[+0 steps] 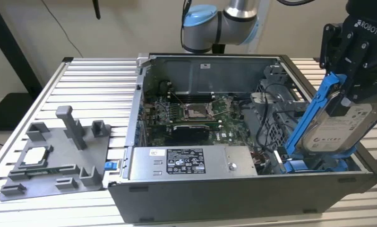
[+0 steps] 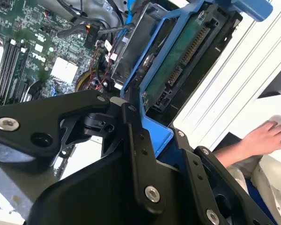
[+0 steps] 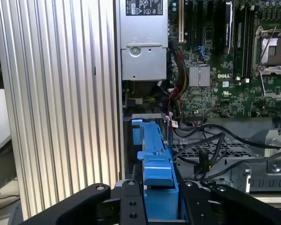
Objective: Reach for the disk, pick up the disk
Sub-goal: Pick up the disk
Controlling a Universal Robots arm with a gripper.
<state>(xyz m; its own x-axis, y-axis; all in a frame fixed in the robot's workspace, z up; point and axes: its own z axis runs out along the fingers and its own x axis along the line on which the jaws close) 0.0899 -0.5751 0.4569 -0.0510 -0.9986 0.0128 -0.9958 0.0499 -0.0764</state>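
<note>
Surface: ribbed alu table (image 1: 81, 80), open PC case (image 1: 252, 198) on it, grey fixture tray (image 1: 56, 156) at exterior view's left.
Disk: the disk (image 1: 333, 125), silver w/ white label + blue rails, stands tilted, upper end up in the gripper, lower end at the case's corner bay by the blue bracket (image 1: 314, 165), at exterior view's right.
Gripper: gripper (image 1: 352, 71) clamped on disk's upper end; fingers (image 3: 131, 201) pinch the blue rail either side.
Progress: reach done, grasp looks made; disk mostly risen out of bay, lower end not judged clear of case yet.
Exterior view extra: whole layout, label face of disk.
Second wrist view extra: disk's green underside board (image 2: 187, 51) + connector edge; a person's hand (image 2: 267, 136) off beside the table.
First wrist view extra: motherboard (image 3: 225, 70), PSU (image 3: 143, 42), cables under gripper.
</note>
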